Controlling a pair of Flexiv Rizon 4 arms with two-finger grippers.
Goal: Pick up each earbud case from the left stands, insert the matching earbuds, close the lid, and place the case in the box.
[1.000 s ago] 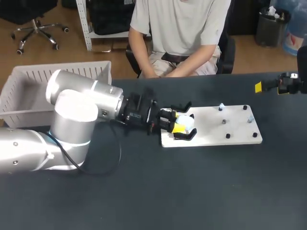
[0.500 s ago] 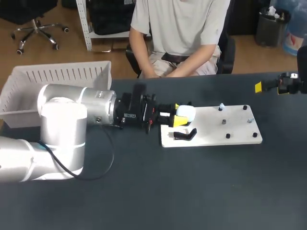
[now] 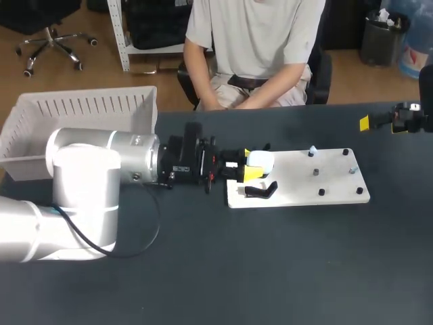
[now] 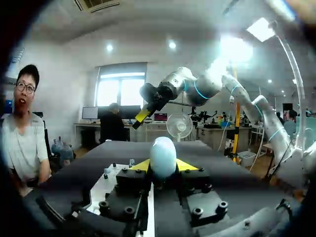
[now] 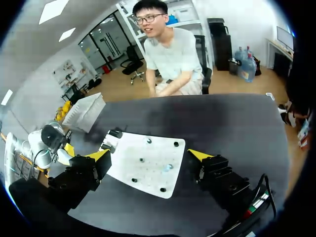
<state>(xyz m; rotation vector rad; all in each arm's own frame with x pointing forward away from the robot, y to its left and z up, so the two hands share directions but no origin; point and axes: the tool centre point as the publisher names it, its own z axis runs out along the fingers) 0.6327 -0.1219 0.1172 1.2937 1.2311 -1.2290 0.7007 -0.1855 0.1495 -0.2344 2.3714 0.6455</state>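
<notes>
One dark table [image 3: 270,271] carries one white slatted box [image 3: 40,135] at its far left and one white board [image 3: 298,196]. Of the two arms, the left gripper [image 3: 249,164] is clamped on the single white earbud case [image 3: 263,160] at the board's left end, near one black stand [image 3: 260,191]. The right gripper [image 5: 148,155] hangs spread wide, well apart. Six small pieces [image 3: 315,172] dot the board.

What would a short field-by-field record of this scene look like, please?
left gripper: shut on the earbud case, over the left end of the white board
right gripper: open, holding nothing, at the right side of the table
black stand: on the board, beside the case, nothing in it
box: white, at the table's far left
</notes>
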